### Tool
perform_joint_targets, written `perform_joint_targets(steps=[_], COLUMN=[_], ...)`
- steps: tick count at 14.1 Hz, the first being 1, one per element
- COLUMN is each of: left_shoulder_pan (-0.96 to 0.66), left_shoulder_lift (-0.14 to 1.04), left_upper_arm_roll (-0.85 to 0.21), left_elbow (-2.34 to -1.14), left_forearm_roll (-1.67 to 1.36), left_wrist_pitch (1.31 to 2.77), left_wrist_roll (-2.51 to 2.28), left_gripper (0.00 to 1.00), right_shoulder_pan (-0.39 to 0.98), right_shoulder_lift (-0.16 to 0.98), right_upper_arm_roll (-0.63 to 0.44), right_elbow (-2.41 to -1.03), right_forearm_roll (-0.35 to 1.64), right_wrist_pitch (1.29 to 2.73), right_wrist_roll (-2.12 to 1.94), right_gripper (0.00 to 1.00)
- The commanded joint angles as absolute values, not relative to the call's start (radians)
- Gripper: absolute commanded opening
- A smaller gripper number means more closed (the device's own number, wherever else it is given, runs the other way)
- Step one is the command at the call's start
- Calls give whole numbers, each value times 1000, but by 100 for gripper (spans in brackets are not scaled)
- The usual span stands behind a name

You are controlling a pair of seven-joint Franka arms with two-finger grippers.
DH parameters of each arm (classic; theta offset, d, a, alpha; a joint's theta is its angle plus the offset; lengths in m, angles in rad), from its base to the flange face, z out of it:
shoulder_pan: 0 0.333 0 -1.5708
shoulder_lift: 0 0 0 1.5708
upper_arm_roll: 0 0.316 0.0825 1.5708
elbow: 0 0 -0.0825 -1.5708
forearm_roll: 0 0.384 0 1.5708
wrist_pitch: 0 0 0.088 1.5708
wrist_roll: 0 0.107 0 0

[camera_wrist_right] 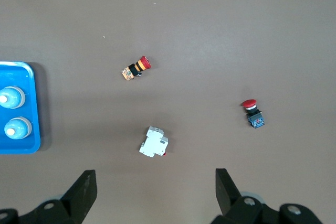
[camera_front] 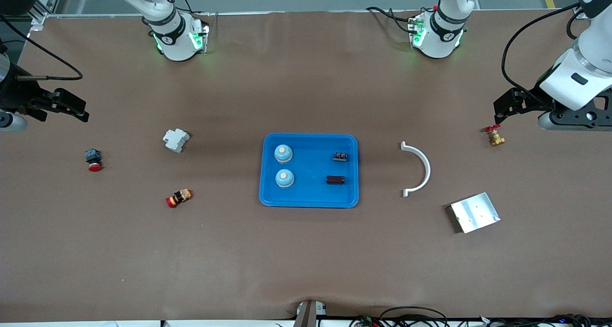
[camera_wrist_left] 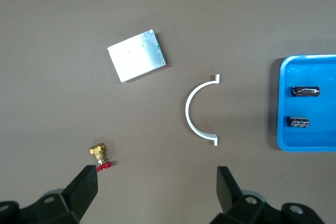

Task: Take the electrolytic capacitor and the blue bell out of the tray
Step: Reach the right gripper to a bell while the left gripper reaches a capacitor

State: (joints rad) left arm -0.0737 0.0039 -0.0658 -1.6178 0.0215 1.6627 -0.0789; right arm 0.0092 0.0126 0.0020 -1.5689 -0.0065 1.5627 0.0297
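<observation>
- Sitting in the middle of the table: the blue tray (camera_front: pixel 309 170), carrying two blue bells (camera_front: pixel 283 153) at the right arm's end and two dark components at the left arm's end.
- Lying nearer the front camera of those two: a dark barrel, reading as the electrolytic capacitor (camera_front: pixel 335 179), long axis running along the tray's length; just beside it, a ribbed part (camera_front: pixel 340 156).
- Hovering high over the table's end near the brass valve (camera_front: pixel 495 136): the left gripper (camera_front: pixel 498 113), fingers spread wide, holding nothing.
- Hanging over bare table at the other end, above the red push button (camera_front: pixel 93 159): the right gripper (camera_front: pixel 81 114), fingers likewise wide apart and empty.
- Lying well apart from both grippers, toward the table's centre: the tray.
- Judging reach: capacitor closer to the left gripper, bells closer to the right gripper.
- Needing, for the capacitor, fingers closing across the barrel's short width.
- Scattering around: a white curved bracket (camera_front: pixel 419 168), a silver plate (camera_front: pixel 474 212), a white breaker (camera_front: pixel 175 139), a small red-capped part (camera_front: pixel 179 198).
</observation>
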Motion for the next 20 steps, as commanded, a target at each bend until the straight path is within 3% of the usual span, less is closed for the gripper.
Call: perform_joint_targets(steps=[1, 11, 14, 20], left_shoulder_pan=[-71, -80, -84, -84], left_shoulder_lift=[0, -2, 0, 9], left_upper_arm_roll=[-72, -78, -80, -162], left_elbow=[-1609, -1620, -1629, -1686], left_forearm_roll=[38, 34, 32, 25], left_wrist_pitch=[1660, 1660, 1660, 1680], left_wrist_roll=[-87, -83, -87, -462], left_gripper=[100, 100, 100, 100], right_shoulder_pan=[-11, -3, 8, 66], right_shoulder_lift=[2, 3, 38, 208], right_upper_arm_roll=[12, 18, 23, 199], right_elbow=[-1577, -1580, -1578, -1585], right_forearm_roll=[9, 18, 116, 69], right_wrist_pitch=[1560, 1565, 1589, 1747], right_wrist_roll=[8, 14, 23, 276], right_gripper=[100, 100, 100, 100])
